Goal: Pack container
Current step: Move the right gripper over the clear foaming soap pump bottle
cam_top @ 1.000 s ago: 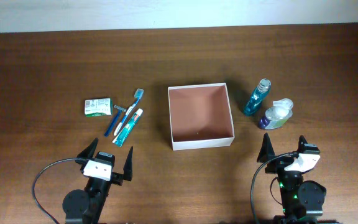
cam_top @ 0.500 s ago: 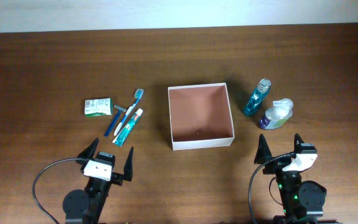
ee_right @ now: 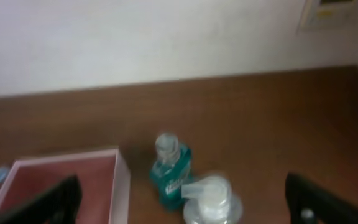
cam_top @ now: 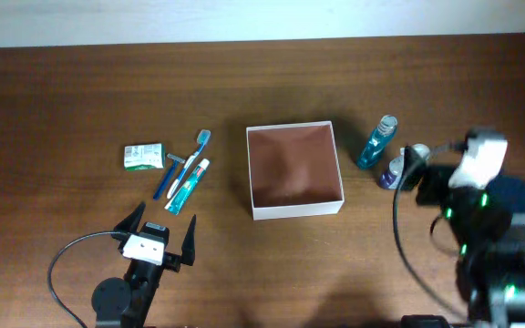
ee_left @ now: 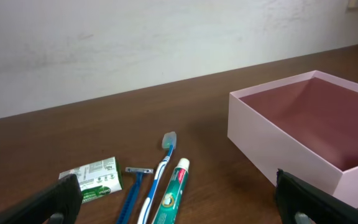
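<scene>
**Overhead: container mid-bench, both sets of fingers spread and empty-handed**

The container (cam_top: 294, 170) sits flat at the middle of the bench (cam_top: 80, 82), open side up, white walls around a reddish-brown floor. Well to its left lie a green-and-white packet (cam_top: 143, 156), a blue toothbrush (cam_top: 182, 166), a razor (cam_top: 178, 161) and a toothpaste tube (cam_top: 188, 186), close together. Just right of the container stands a blue bottle (cam_top: 376, 143), with a white-capped pump bottle (ee_right: 207, 196) beside it.

The left fingers (cam_top: 190, 241) rest at the near edge, wide apart, gripping nothing. The right fingers (ee_right: 55, 202) hang above the pump bottle, also wide apart and holding nothing. From overhead that arm is blurred and partly covers the pump bottle.
</scene>
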Controlling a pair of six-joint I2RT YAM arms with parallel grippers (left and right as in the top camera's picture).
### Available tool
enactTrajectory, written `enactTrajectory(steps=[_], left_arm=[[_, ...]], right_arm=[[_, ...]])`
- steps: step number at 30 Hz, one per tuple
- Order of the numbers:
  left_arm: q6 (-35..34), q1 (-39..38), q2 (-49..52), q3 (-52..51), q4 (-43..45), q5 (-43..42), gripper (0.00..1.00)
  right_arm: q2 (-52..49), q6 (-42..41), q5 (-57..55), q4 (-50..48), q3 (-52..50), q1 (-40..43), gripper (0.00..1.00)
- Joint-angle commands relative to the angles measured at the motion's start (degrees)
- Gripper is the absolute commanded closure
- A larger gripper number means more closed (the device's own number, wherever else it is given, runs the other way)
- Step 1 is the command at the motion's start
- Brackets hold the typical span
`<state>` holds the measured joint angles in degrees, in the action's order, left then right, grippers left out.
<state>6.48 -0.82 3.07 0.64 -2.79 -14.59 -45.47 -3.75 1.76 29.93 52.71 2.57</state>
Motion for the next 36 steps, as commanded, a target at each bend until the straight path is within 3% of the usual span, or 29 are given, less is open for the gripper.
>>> enactTrajectory(steps=[1, 6, 10, 15, 21, 26, 36], left_arm=[[0.9, 0.2, -0.5, -0.1, -0.3, -0.9, 0.00], [0.9, 0.2, -0.5, -0.1, -0.3, -0.9, 0.00], [0.9, 0.2, -0.5, -0.1, -0.3, -0.9, 0.00], [0.9, 0.2, -0.5, -0.1, -0.3, -0.9, 0.00], [0.9, 0.2, -0.5, -0.1, -0.3, -0.9, 0.00], [0.9, 0.2, -0.5, -0.1, -0.3, -0.9, 0.00], [0.9, 0.2, -0.5, -0.1, -0.3, -0.9, 0.00]], right_arm=[[-8.0, 2.3, -1.0, 4.6, 7.7, -0.3, 0.01], [-14.7, 2.9, -0.9, 4.8, 8.8, -0.3, 0.01], [-18.3, 10.0, 1.0, 5.8, 8.8, -0.3, 0.01], [-18.1, 9.9, -0.5, 9.1, 8.8, -0.3, 0.09], [-15.5, 3.7, -1.4, 14.5, 7.6, -0.3, 0.08], [-15.9, 4.6, -8.3, 10.0, 1.3, -0.3, 0.08], [-16.3, 7.0, -10.2, 0.8, -8.8, -0.3, 0.09]])
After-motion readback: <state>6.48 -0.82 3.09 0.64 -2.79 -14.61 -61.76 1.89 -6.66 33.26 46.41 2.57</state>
